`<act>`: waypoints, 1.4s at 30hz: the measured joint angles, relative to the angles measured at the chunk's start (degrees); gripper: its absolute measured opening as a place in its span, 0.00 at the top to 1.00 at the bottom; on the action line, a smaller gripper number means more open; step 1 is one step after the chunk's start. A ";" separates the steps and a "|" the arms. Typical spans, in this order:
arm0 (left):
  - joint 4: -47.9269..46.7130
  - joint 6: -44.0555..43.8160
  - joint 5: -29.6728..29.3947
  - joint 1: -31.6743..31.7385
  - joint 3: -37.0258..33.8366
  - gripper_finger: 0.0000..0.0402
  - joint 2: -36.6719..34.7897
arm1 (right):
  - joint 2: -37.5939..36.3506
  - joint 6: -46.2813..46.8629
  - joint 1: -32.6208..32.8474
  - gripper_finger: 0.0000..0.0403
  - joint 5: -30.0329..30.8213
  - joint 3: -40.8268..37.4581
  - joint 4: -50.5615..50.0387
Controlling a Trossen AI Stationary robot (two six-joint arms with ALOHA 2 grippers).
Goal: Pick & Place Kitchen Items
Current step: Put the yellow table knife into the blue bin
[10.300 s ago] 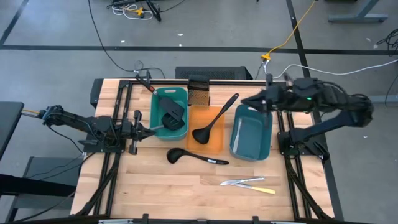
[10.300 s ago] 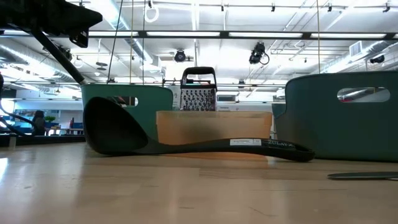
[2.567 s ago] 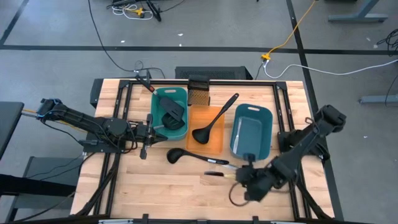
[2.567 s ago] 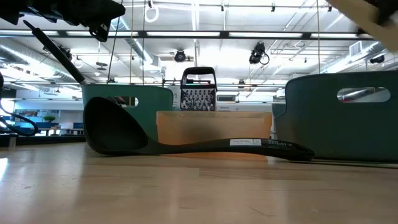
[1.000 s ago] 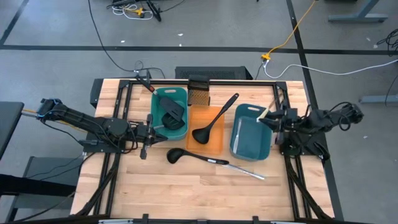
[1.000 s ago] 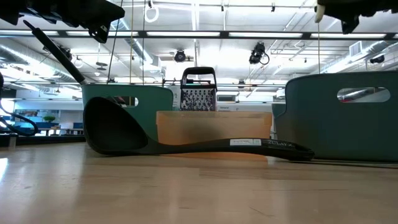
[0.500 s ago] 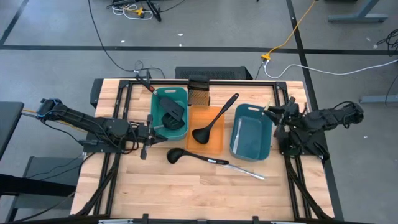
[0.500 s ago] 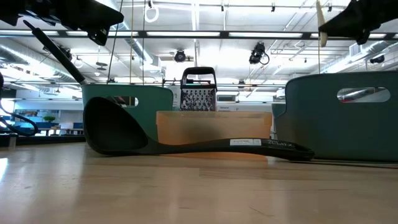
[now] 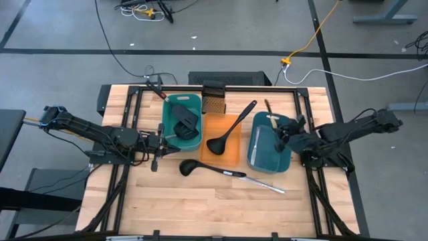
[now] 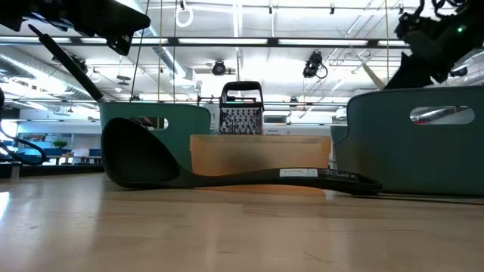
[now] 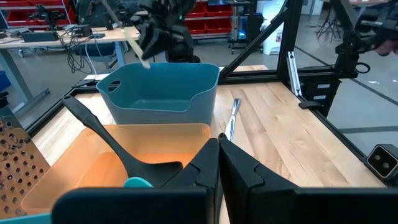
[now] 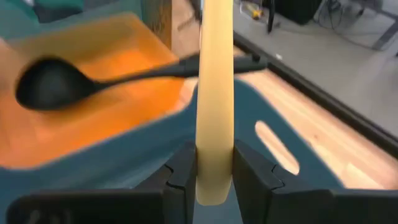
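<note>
Writing: a pale label is seen on the handle of the black ladle [image 10: 227, 177] lying on the table; its lettering cannot be read.

Surface: a butcher-block wooden table [image 9: 200, 207] with black frame rails, set on a grey floor crossed by cables. Beyond it, an open hall with strip lights, benches and red storage bins is seen.

Containers: a teal tray [image 9: 182, 122], an orange tray [image 9: 222, 152] and a blue tray [image 9: 269, 142], all rectangular, smooth plastic, ranged side by side. A metal box [image 9: 213, 102] grater with a black handle is stood behind the orange tray.

Items: a black-headed spatula [image 9: 184, 120] is lodged in the teal tray. A second black ladle [image 9: 231, 127] is laid slantwise across the orange tray. A slender silvery cutlery piece [image 9: 264, 183] is laid on the bare wood, just beyond the first ladle's handle.

Right gripper [image 12: 214, 171]: held over the blue tray, fingers clamped on a pale-yellow cutlery handle [image 12: 216, 93], smooth and rounded.

Left gripper [image 11: 218, 163]: held beside the teal tray, fingers pressed together, nothing between them.
</note>
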 joint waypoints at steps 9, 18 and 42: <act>-0.14 -0.02 0.00 0.00 0.00 0.95 0.00 | 2.35 5.62 -1.51 0.79 -9.42 0.03 1.56; -0.17 -0.02 0.00 0.00 0.00 0.95 0.00 | 7.00 15.66 -1.83 0.79 -22.24 0.04 -0.55; -0.19 -0.02 0.02 0.00 0.00 0.95 0.00 | 13.32 35.24 4.14 0.79 -32.07 0.07 -2.35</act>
